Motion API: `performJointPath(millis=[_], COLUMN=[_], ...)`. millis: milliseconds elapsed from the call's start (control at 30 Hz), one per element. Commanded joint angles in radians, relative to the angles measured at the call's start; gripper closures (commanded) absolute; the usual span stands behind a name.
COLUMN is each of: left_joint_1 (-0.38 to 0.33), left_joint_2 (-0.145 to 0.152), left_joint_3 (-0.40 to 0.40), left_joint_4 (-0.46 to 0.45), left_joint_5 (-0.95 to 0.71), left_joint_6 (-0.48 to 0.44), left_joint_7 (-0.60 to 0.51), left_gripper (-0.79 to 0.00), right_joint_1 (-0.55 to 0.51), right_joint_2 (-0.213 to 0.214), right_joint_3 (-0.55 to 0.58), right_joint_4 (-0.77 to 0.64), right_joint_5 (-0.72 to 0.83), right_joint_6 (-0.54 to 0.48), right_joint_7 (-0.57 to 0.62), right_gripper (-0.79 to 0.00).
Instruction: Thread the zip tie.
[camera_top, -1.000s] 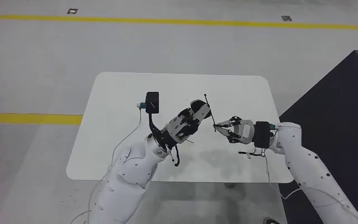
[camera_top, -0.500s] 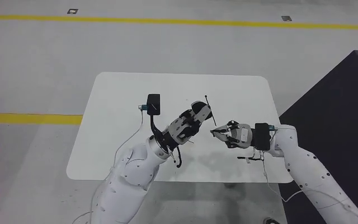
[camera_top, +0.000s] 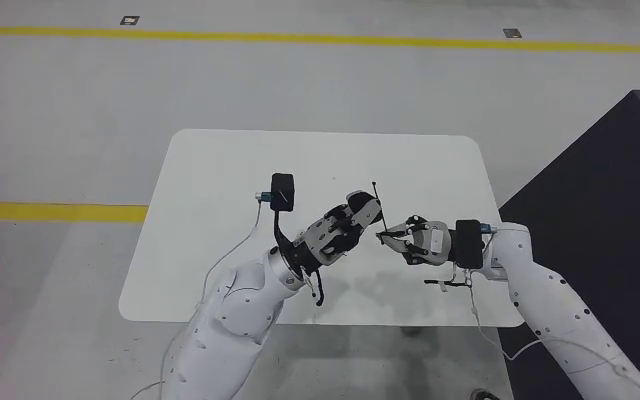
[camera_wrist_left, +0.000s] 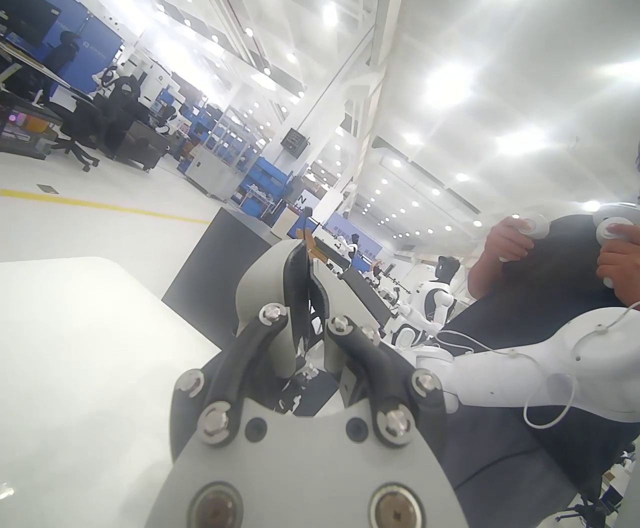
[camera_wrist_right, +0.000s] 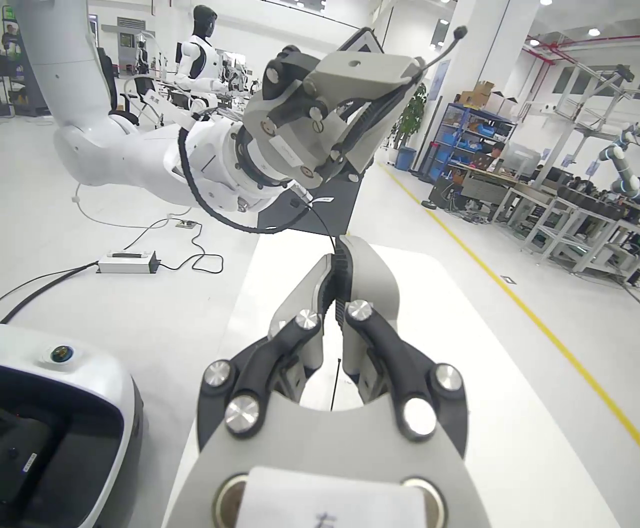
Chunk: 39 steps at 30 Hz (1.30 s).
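A thin black zip tie (camera_top: 377, 203) is held in the air above the white table (camera_top: 250, 200), between both grippers. My left gripper (camera_top: 368, 207) is shut on its upper part, and the small head (camera_wrist_right: 459, 32) sticks out past the left gripper (camera_wrist_right: 407, 70). My right gripper (camera_top: 381, 236) faces it from the right, close below, and is shut on the strap's thin tail. In the right wrist view the tail (camera_wrist_right: 335, 382) shows between the fingers behind the right gripper (camera_wrist_right: 340, 255). In the left wrist view the left gripper (camera_wrist_left: 303, 260) has its pads pressed together.
The table's right side (camera_wrist_right: 425, 310) lies flat below the grippers. A dark panel (camera_top: 590, 180) stands just off the table's right edge. A grey power box with cables (camera_wrist_right: 127, 261) lies on the floor.
The right gripper moved left toward the left gripper. The left gripper shifted slightly right and nearer, carrying the zip tie's head with it. The two grippers now stand closer together.
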Motion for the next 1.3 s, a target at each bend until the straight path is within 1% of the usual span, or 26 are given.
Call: performJointPath(millis=[0,67,367,567,1000,1267], left_joint_1=[0.004,0.011,0.026,0.031,0.037,0.035], left_joint_2=[0.001,0.003,0.009,0.012,0.016,0.018], left_joint_3=[-0.005,-0.01,-0.012,-0.011,-0.014,-0.019], left_joint_4=[-0.002,-0.01,-0.021,-0.028,-0.036,-0.034], left_joint_5=[-0.007,-0.02,-0.005,0.021,0.023,0.014], left_joint_6=[-0.002,-0.012,-0.002,0.002,-0.016,-0.011], left_joint_7=[0.001,0.006,-0.025,-0.021,0.002,0.017], left_gripper=[0.0,0.0,0.0,0.0,0.0,0.0], right_joint_1=[0.0,0.0,0.0,0.0,0.0,0.0], right_joint_2=[0.0,0.0,0.0,0.0,0.0,0.0], right_joint_3=[0.0,0.0,0.0,0.0,0.0,0.0], right_joint_4=[0.0,0.0,0.0,0.0,0.0,0.0], right_joint_5=[0.0,0.0,0.0,0.0,0.0,0.0], right_joint_6=[0.0,0.0,0.0,0.0,0.0,0.0], right_joint_7=[0.0,0.0,0.0,0.0,0.0,0.0], right_gripper=[0.0,0.0,0.0,0.0,0.0,0.0])
